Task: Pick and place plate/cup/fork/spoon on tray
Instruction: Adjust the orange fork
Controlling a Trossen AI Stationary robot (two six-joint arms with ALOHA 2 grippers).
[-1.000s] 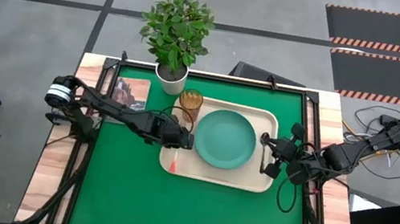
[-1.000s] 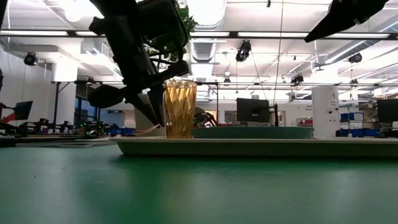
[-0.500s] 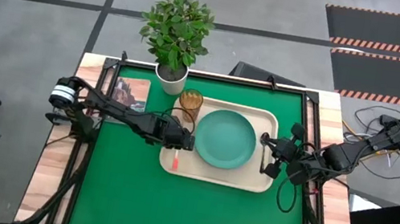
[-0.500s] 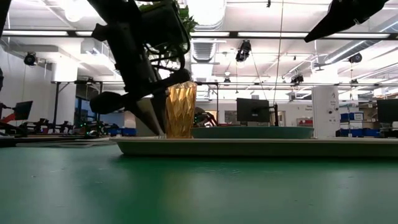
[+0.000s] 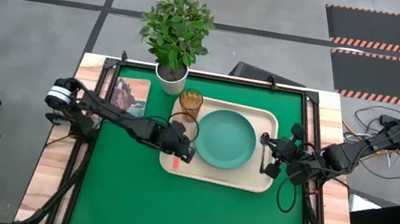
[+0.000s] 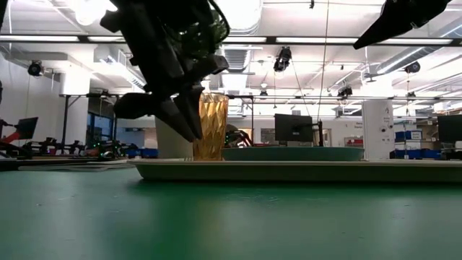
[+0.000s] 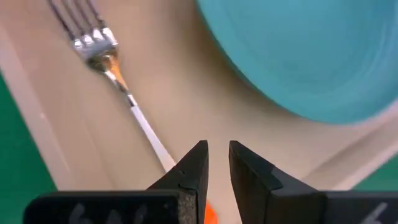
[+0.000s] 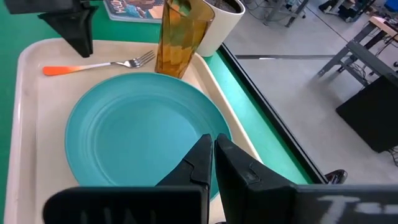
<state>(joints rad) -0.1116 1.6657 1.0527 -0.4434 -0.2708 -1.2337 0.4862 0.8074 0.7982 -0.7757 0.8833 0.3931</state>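
The fork [image 8: 93, 65] lies flat on the tray [image 5: 214, 175], in the narrow strip of bare tray floor between the plate [image 5: 226, 138] and the tray's left rim. In the right wrist view its tines point toward the cup [image 8: 179, 38] and stop just short of it, while its orange-red handle end sits near the tray's front left corner. That strip is tight: the plate's edge runs close along one side of the fork and the raised rim along the other.

One fork, one teal plate, one amber cup and one tray are in view. The plate fills the middle of the tray, and the cup stands upright in the tray's far left corner, just beside the plate.

The left gripper [image 7: 214, 163] hangs directly above the fork's handle, its fingers [image 7: 194, 168] drawn close together with only a slim gap and nothing between them. The white shaft passes under the finger tips, and a bit of orange handle shows below them. In the low view the fingertips are raised off the tray floor, near the cup.

The right gripper [image 8: 212, 152] waits at the tray's right edge, fingers nearly shut and empty, looking over the plate's rim.

Around the tray, the green mat [image 5: 167, 212] is open toward the worktop's front. A potted plant [image 5: 176, 35] and a book [image 5: 131, 93] sit at the back left.
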